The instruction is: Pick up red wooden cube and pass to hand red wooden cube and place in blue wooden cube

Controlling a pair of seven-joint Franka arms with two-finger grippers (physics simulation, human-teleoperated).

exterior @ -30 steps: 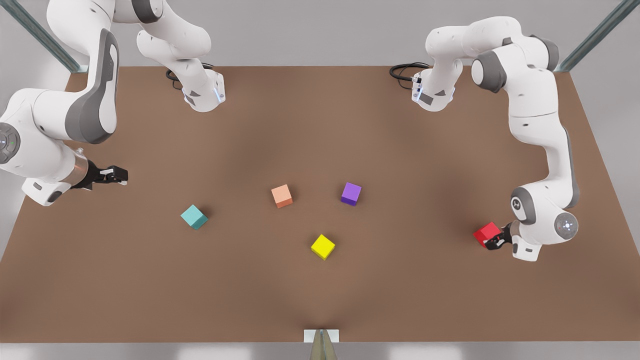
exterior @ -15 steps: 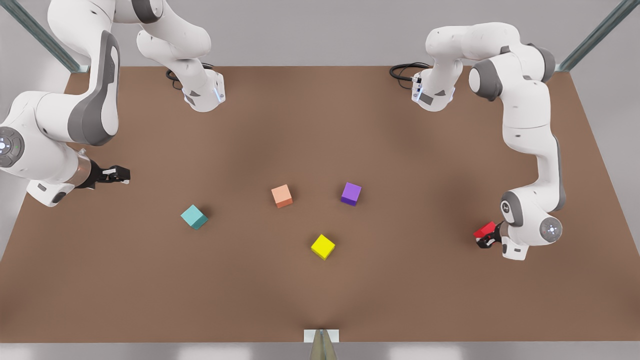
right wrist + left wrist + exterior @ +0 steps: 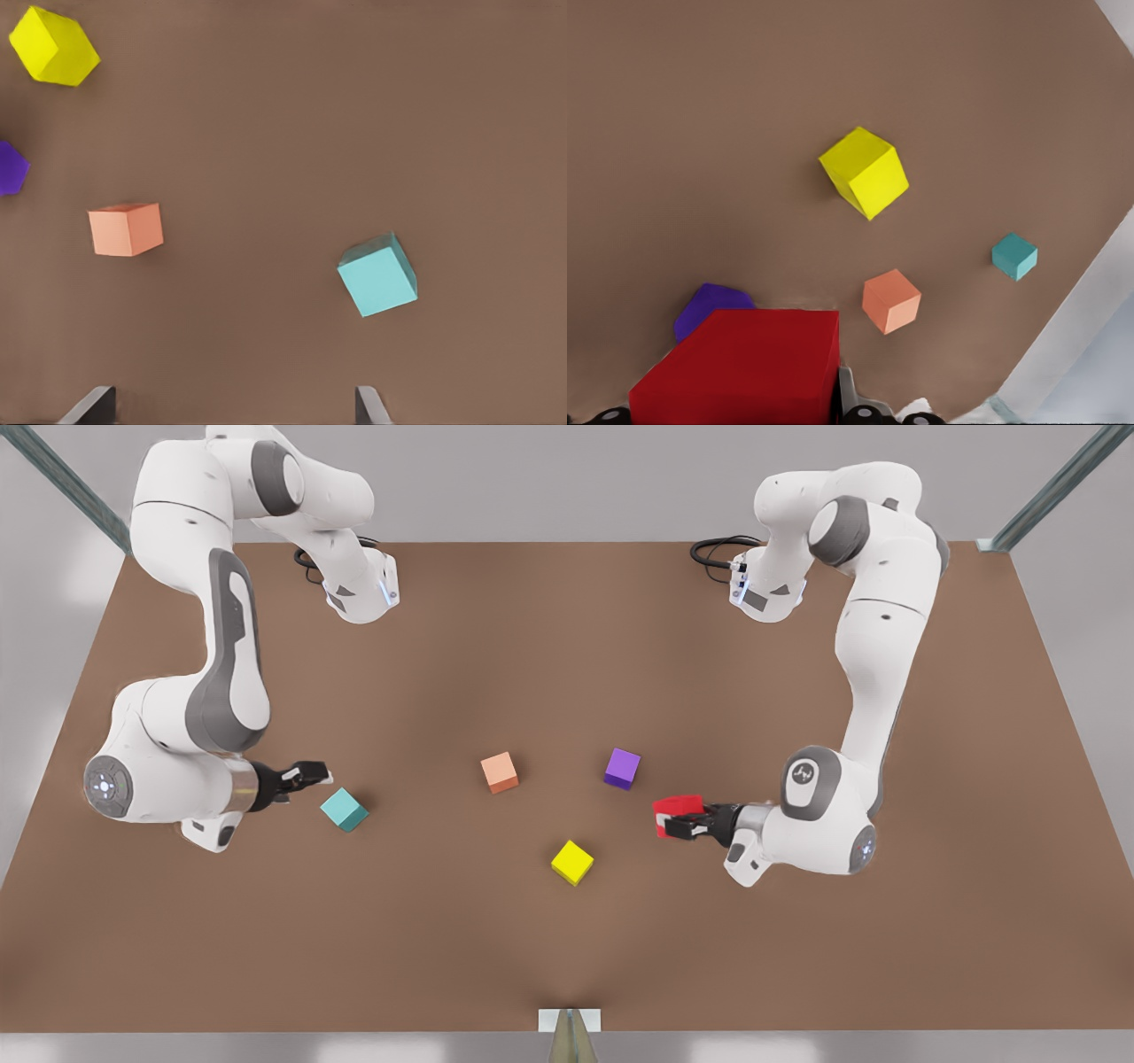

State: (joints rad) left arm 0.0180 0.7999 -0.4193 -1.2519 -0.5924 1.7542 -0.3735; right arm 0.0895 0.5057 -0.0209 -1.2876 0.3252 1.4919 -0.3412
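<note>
My left gripper [image 3: 678, 824], on the arm at the front view's right, is shut on the red wooden cube [image 3: 673, 807] and holds it above the table right of centre. That cube looms large in the left wrist view [image 3: 744, 367]. The hand, my right gripper [image 3: 314, 772], sits on the arm at the front view's left. It is open, with fingertips [image 3: 89, 405] spread wide and nothing between them. It hovers just left of the blue wooden cube [image 3: 344, 810], a teal block lying on the table [image 3: 378, 275], small and far off in the left wrist view [image 3: 1014, 256].
Three other cubes lie mid-table between the grippers: salmon-orange [image 3: 500, 771], purple [image 3: 622, 768] and yellow [image 3: 572, 862]. Both arm bases [image 3: 361, 593] stand at the back of the brown table [image 3: 567, 948].
My left gripper has carried the red cube from the table's right side toward the centre. My right gripper has swung in from the left edge to beside the teal cube.
</note>
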